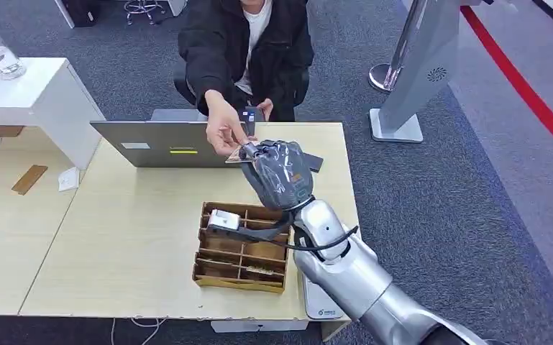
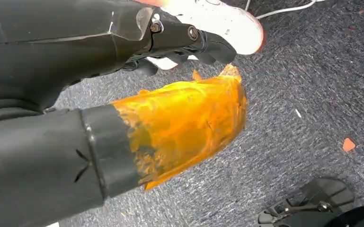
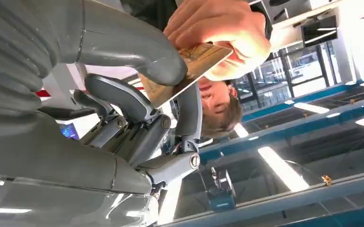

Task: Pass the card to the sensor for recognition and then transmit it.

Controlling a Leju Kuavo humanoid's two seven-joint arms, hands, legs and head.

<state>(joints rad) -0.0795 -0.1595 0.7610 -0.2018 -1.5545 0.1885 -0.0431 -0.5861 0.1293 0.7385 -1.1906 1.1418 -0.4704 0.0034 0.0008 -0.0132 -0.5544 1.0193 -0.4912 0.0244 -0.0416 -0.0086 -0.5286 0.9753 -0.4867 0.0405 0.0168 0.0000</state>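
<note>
Handover step: above the grey laptop (image 1: 162,142), the right hand (image 1: 279,172) pinches the thin tan card (image 3: 189,71) while a person's hand (image 1: 224,129) grips it too; releasing looks next. The left hand (image 2: 180,38) hangs with fingers curled, holding nothing.

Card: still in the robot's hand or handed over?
In both: right hand pinches the card while the person's hand grips its other end.
</note>
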